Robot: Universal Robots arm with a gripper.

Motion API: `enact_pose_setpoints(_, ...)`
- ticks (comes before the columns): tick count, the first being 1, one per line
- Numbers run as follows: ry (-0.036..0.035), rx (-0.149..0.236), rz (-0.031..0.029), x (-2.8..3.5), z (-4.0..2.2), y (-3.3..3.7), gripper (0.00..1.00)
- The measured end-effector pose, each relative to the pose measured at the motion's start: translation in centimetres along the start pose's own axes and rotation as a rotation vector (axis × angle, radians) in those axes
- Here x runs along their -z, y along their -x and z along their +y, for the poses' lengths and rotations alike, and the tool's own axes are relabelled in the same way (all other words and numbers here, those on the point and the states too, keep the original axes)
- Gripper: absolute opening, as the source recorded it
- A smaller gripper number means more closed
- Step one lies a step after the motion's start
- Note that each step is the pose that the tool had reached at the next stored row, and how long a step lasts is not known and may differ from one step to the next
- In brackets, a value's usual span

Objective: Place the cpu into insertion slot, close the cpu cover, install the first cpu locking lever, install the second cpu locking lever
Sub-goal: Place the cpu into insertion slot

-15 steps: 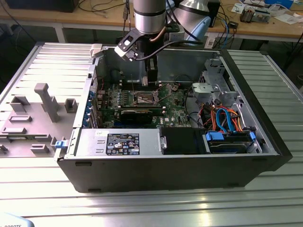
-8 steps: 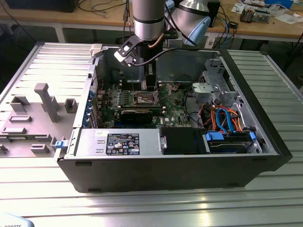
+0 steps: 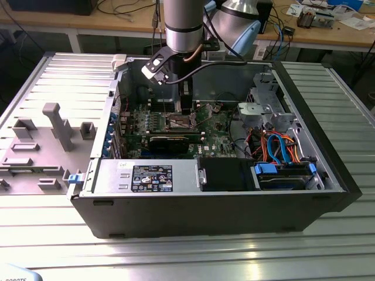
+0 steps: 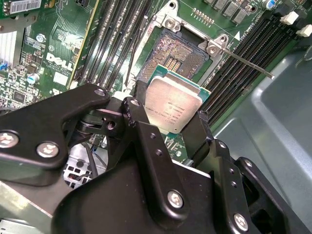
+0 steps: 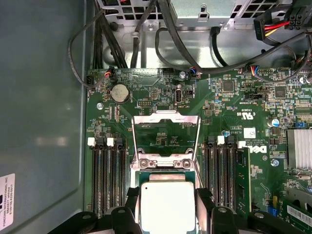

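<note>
Grey workbench (image 3: 187, 257): in the exterior view, a ribbed metal top carries an open computer case (image 3: 328, 175), which lies on its side near the middle.
Robot arm (image 3: 183, 29): reaches down from above into the case, over the green motherboard (image 3: 214, 126).
Black gripper (image 3: 186, 108): hangs low over the middle of the motherboard.
Long card (image 3: 170, 141): black, lies across the motherboard just beside the gripper, on the side of the case's near wall.
Moulded fixture (image 3: 55, 126): grey, stands on the workbench at the exterior view's left, apart from the case.
Silver-grey cpu (image 4: 173, 105): in the second wrist view, it is clamped by two opposite edges between the black fingers (image 4: 197, 129), with its metal top facing the camera and a tan-green rim showing.
Bare insertion slot (image 4: 173, 53): its gold contacts lie uncovered inside a silver frame. The cpu hangs over one edge of it and is not seated.
Thin locking lever (image 4: 248, 65): a metal rod that juts out from a corner of the slot's frame and across the memory slots (image 4: 263, 41).
Open cpu cover (image 5: 165, 118): in the first wrist view, it is swung up off the slot on the side of the coin battery (image 5: 118, 92), and the motherboard shows through its window.
Grip: in both wrist views the fingers are closed narrowly on the cpu, which sits just in front of the cover's hinge edge with memory slots on either side.
</note>
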State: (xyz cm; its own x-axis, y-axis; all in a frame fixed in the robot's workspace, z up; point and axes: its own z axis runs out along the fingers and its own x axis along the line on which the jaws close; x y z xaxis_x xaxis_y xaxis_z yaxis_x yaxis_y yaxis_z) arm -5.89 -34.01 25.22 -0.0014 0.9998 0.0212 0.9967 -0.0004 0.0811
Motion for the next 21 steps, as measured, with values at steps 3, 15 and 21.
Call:
enact_pose_setpoints(3, 0.0000, 0.000, 0.0000, 0.00, 0.00, 0.00, 0.54)
enact_pose_setpoints(15, 0.0095, 0.001, 0.0009, -1.05, -0.59, 0.03, 0.54)
enact_pose_setpoints(21, 0.0095, 0.002, 0.0011, -2.62, -1.00, 0.04, 0.54)
